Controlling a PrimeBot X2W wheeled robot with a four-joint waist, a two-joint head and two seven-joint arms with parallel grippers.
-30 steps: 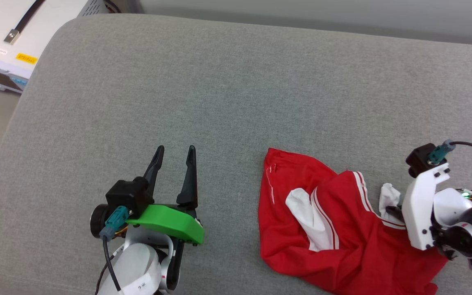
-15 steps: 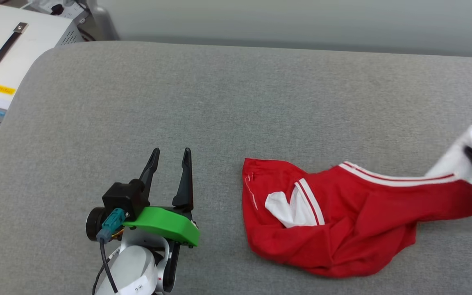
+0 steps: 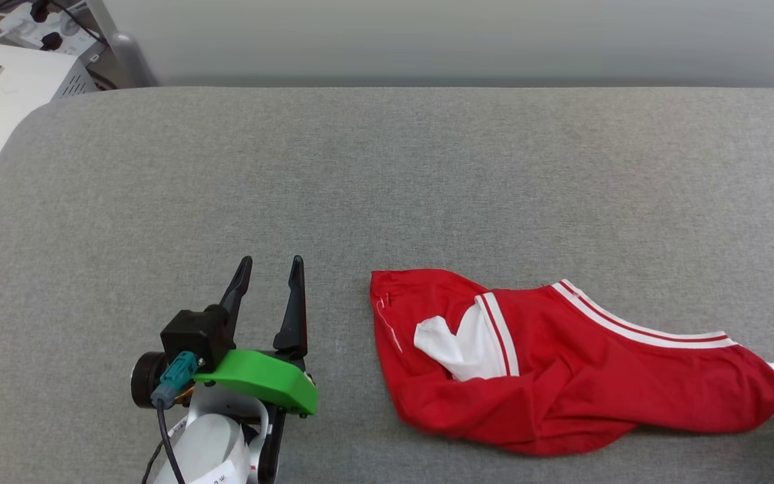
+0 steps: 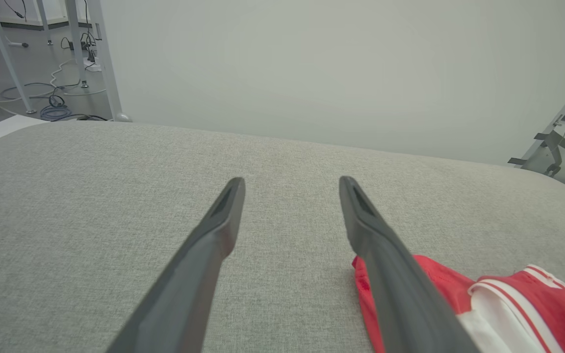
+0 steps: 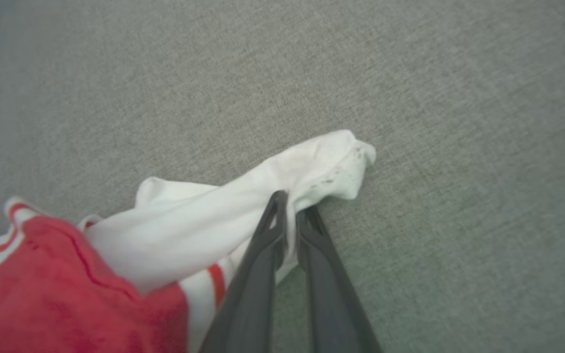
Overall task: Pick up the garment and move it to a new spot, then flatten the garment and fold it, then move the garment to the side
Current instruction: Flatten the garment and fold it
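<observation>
Sleeve pinch shows from the right wrist — right end effector clenched on the garment's white cuff; overhead, my left end effector points forward, spread, beside it.

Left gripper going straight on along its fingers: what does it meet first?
Probably nothing: ahead of the left gripper lies bare grey padded surface to its far edge. The red garment sits to its right, off that line.
</observation>
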